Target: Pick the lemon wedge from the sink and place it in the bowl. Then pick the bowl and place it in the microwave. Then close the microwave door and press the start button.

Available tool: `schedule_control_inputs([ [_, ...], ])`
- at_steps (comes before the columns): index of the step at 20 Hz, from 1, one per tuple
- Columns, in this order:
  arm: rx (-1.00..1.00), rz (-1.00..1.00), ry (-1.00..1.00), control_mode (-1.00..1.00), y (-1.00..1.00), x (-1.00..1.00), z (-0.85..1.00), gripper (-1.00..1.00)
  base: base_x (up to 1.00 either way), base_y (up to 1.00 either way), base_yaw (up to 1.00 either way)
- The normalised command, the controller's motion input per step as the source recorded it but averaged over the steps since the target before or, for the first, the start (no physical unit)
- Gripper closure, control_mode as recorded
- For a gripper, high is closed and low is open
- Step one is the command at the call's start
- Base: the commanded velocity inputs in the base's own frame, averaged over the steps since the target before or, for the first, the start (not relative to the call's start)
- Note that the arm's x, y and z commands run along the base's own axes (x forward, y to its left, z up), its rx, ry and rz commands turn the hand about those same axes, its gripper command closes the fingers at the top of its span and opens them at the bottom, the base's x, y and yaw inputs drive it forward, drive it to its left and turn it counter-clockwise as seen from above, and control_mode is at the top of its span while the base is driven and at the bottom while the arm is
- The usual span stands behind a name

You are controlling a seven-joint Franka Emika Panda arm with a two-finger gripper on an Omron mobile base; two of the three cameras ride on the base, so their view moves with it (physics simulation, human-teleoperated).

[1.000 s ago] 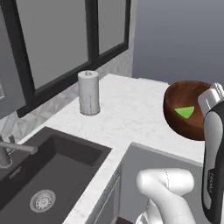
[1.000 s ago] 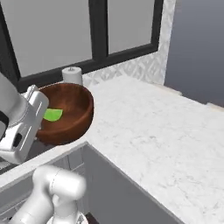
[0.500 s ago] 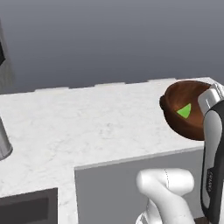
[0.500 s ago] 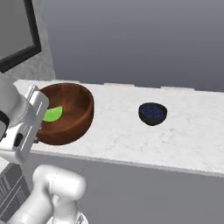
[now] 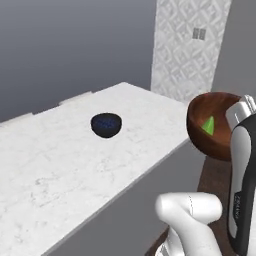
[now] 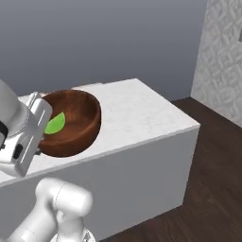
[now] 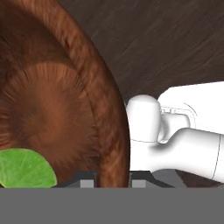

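Note:
My gripper (image 7: 113,177) is shut on the rim of the dark reddish-brown wooden bowl (image 7: 52,109), one fingertip inside the rim and one outside. The bowl (image 5: 200,137) hangs in the air in front of the counter's long side, over the floor. In the right base view the bowl (image 6: 80,123) sits in front of the counter edge, with my hand (image 6: 28,134) at its left side. The bright green lemon wedge (image 5: 208,125) lies inside the bowl, also seen as the wedge (image 6: 55,124) and the wedge (image 7: 24,169). The sink and the microwave are out of view.
A small dark blue bowl (image 5: 106,124) sits on the white marble counter (image 5: 55,170), whose far end (image 6: 142,111) stops short of a patterned tile wall (image 5: 190,45). Dark wooden floor (image 6: 208,198) lies beyond the counter's end.
The whole picture has shifted, so the base has turned. The window, paper roll and sink have left the views; counter end, tile wall and floor have come in. The bowl stays gripped.

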Motion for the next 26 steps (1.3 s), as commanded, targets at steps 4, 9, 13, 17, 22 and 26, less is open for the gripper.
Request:
schedule_control_inputs([
  [4,0.00,0.00,0.00,1.00,0.00,0.00,0.00,1.00,0.00,-0.33,-0.93],
  [9,0.00,0.00,0.00,1.00,0.00,0.00,0.00,1.00,0.00,-0.32,-0.93],
  [13,0.00,0.00,0.00,1.00,0.00,0.00,0.00,1.00,0.11,-0.61,-0.80],
  [17,0.00,0.00,0.00,1.00,0.00,0.00,0.00,1.00,0.70,-0.73,-0.55],
  [22,0.00,0.00,0.00,1.00,0.00,0.00,0.00,1.00,1.00,-0.44,-0.24],
  [26,0.00,0.00,0.00,1.00,0.00,0.00,0.00,1.00,1.00,-0.26,0.00],
])
